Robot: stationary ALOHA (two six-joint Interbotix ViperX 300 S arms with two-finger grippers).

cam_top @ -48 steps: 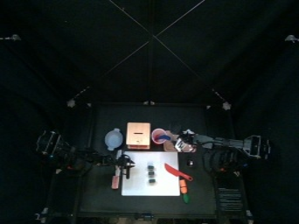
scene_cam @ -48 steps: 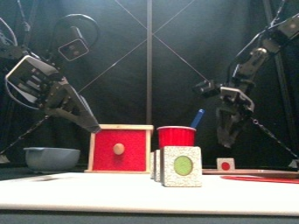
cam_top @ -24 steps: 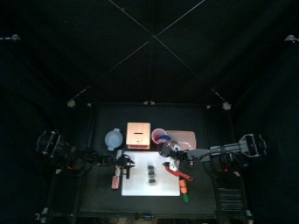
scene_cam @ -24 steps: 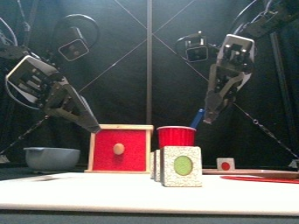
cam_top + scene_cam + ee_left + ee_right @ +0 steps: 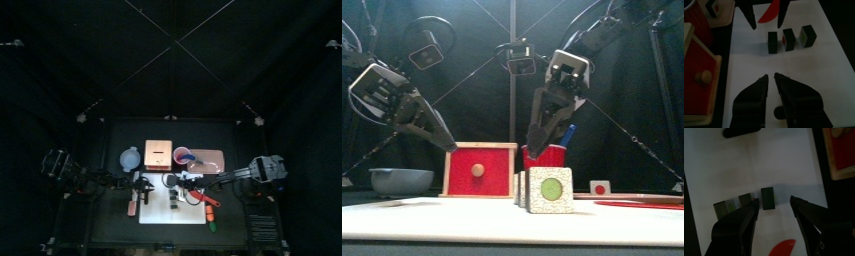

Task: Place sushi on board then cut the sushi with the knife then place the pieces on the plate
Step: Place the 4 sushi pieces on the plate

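Left end effector (image 5: 772, 79) hangs over the white cutting board's (image 5: 784, 65) left part, its jaws pressed almost together with only a thin gap and nothing between them. At the far left of the tabletop a blue-grey bowl (image 5: 401, 180) sits, and just right of it stands the wooden box (image 5: 481, 170) with its red drawer front. Next comes the red cup (image 5: 545, 155), a blue knife (image 5: 568, 133) standing in it. On the board in front of the cup stands the sushi (image 5: 548, 190), three dark green blocks in a row. The right end effector (image 5: 774, 199) hovers above them with its jaws spread wide, gripping nothing. A red knife (image 5: 767, 15) lies flat on the board beyond the sushi. The plate (image 5: 643, 204) lies low at the far right.
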